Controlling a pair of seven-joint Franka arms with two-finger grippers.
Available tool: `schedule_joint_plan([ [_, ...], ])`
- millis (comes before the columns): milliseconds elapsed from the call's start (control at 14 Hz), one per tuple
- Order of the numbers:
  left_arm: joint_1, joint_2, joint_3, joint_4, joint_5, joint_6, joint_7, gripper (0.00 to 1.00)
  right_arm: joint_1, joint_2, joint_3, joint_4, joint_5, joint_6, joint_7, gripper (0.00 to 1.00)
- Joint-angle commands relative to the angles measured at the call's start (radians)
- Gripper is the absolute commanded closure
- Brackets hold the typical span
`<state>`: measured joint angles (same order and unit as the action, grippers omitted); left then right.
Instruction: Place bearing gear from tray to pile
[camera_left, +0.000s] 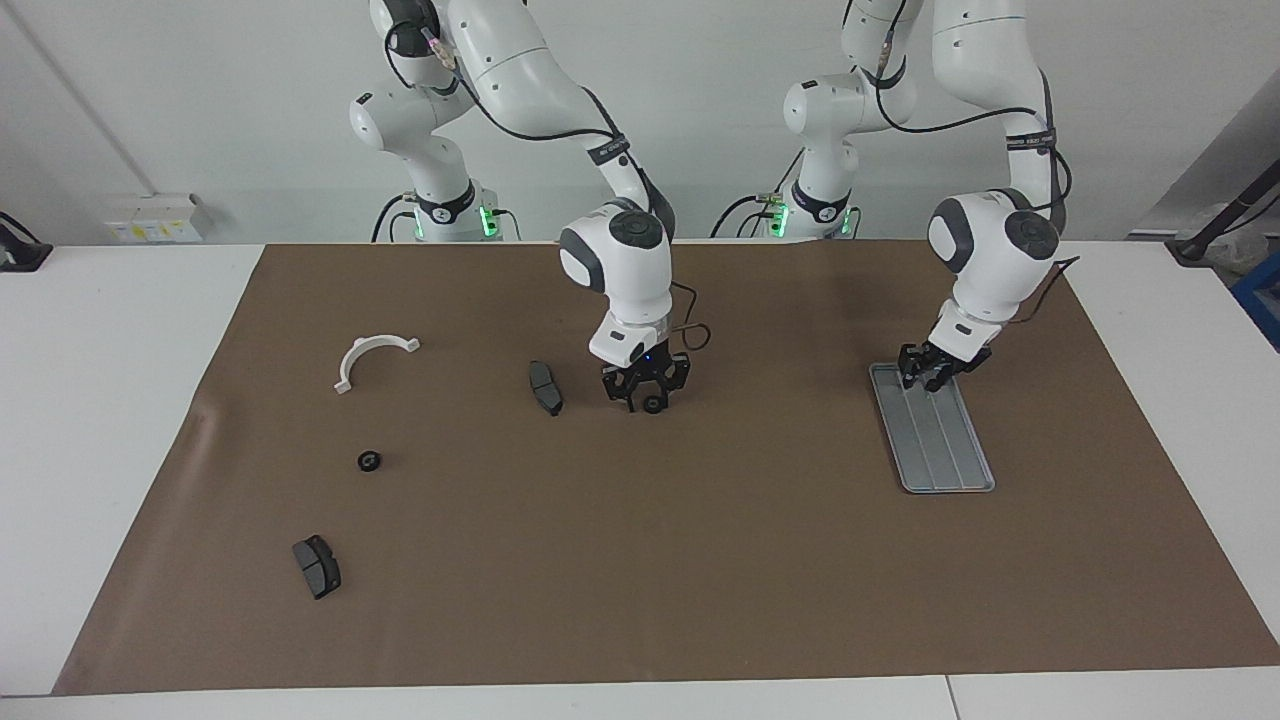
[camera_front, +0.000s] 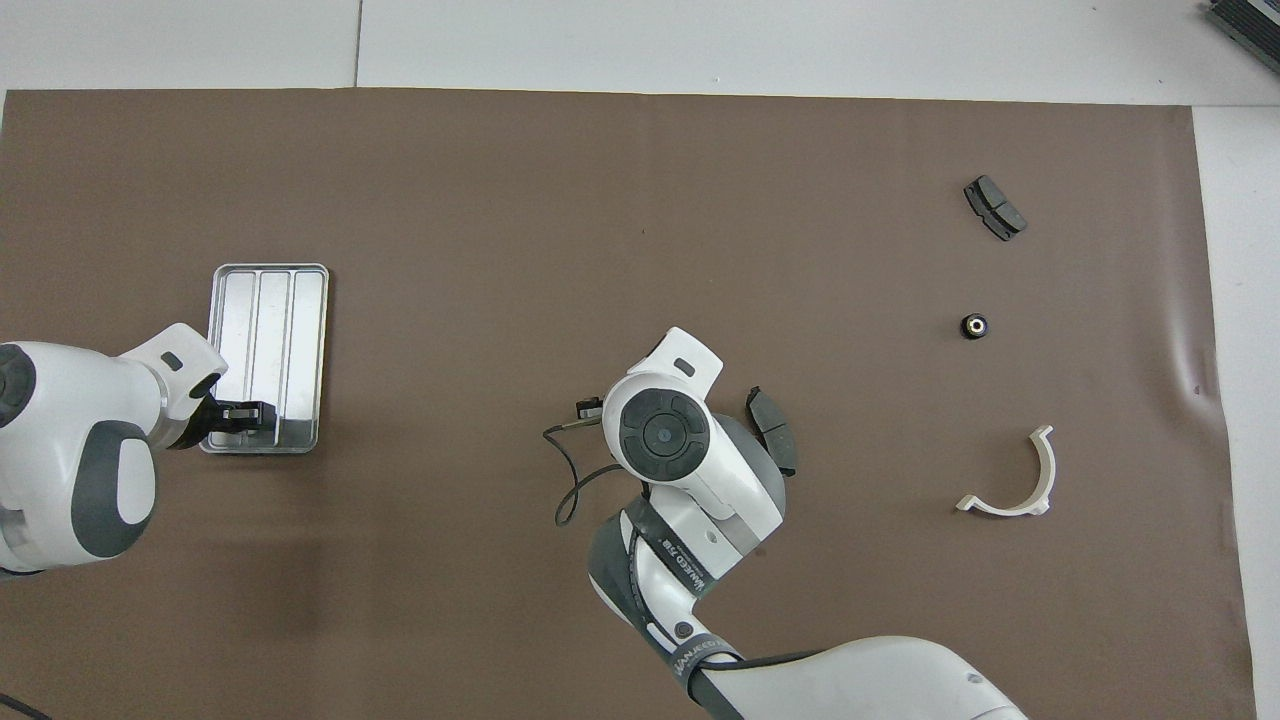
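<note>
Bearing gear (camera_left: 653, 404): low over brown mat, between fingers of right gripper (camera_left: 645, 398), beside brake pad (camera_left: 545, 387).
Risk: early release; rolling short of pile, or striking pad.
Second gear (camera_left: 369, 461), white bracket (camera_left: 372, 357): toward right arm's end of tabletop.
Left gripper (camera_left: 930, 377): over tray (camera_left: 945, 455), fingers partly open.

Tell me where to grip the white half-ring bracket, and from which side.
Probably from straight above, across the thin band at mid-arc: the white half-ring bracket lies flat on the mat, its arch toward the robots, with flared feet at both ends that would sit less squarely between fingers.
</note>
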<state>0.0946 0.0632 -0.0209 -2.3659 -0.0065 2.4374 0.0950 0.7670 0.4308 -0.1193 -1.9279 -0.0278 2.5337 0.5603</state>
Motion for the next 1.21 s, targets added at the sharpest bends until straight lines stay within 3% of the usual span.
schedule_joint_plan([
  [0, 0.036, -0.026, -0.005, -0.035, -0.007, 0.017, 0.020, 0.44, 0.001, 0.006, 0.003, -0.002, -0.017, 0.014, 0.021, 0.89],
  [71, 0.036, -0.026, -0.005, -0.035, -0.007, 0.017, 0.020, 0.46, 0.000, 0.008, 0.003, 0.000, -0.017, 0.016, 0.021, 1.00],
  [356, 0.036, -0.026, -0.005, -0.035, -0.007, 0.015, 0.020, 0.62, -0.020, -0.009, -0.002, 0.035, -0.017, -0.042, 0.009, 1.00],
  [498, 0.034, -0.026, -0.007, -0.035, -0.007, 0.015, 0.019, 0.69, -0.057, -0.087, -0.006, 0.033, -0.017, -0.110, 0.004, 1.00],
  [783, 0.030, -0.023, -0.007, -0.030, -0.007, 0.019, 0.019, 0.84, -0.222, -0.216, -0.005, -0.005, -0.017, -0.216, -0.107, 1.00],
  [926, 0.028, -0.020, -0.007, -0.023, -0.007, 0.017, 0.019, 0.95, -0.328, -0.227, -0.005, -0.032, -0.014, -0.237, -0.225, 1.00],
  [1139, 0.020, -0.005, -0.007, 0.028, -0.007, 0.003, 0.009, 1.00, -0.469, -0.253, -0.003, -0.118, 0.018, -0.225, -0.439, 1.00],
])
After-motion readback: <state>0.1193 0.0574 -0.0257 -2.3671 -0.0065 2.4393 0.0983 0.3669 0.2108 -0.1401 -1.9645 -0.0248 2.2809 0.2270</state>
